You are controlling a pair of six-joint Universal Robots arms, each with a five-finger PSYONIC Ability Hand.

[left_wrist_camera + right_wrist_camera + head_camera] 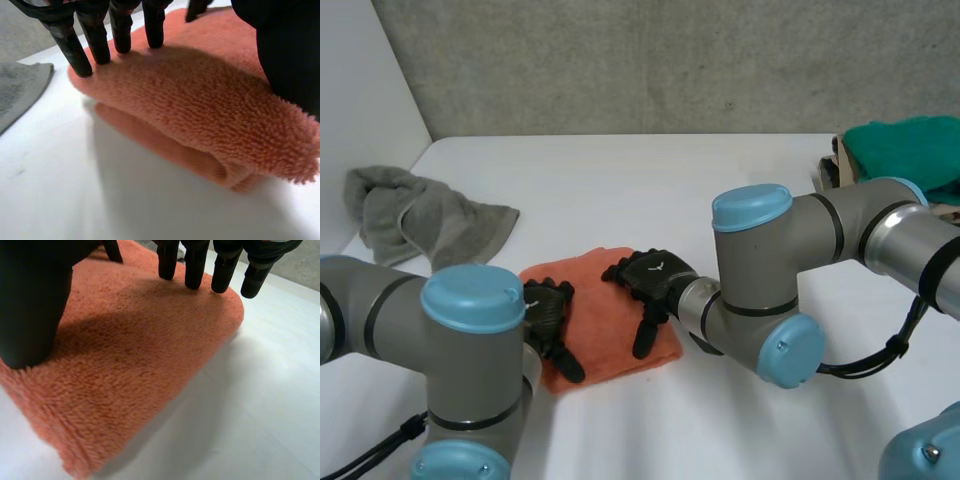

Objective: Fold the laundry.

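head view: orange towel [603, 322], folded, flat on the white worktop [650, 190], near the middle, between the two arms. left robot hand [548, 315] on top of the towel's left part, fingers straight, not gripping. right robot hand [650, 280] on top of the towel's right part, palm down, fingers straight, not gripping either. both robot hands near each other but apart. grey towel [420, 215] in a loose heap at the left side of the worktop, well apart from the orange towel. green cloth [905, 150] bunched up at the far right edge.

left wrist view: left robot hand [95, 37] relaxed, straight fingertips pressing the fluffy top of the orange towel [200, 115], right by its rounded edge; thumb lying on the top too, nothing pinched. two layers of towel, top one over bottom one. corner of the grey towel [20, 90] off to the side on the worktop [100, 200].

right wrist view: right robot hand [195, 265] relaxed too, fingertips touching the top of the orange towel [140, 370] near its rounded edge, thumb resting flat on top. white worktop [260, 405] just beside the towel.
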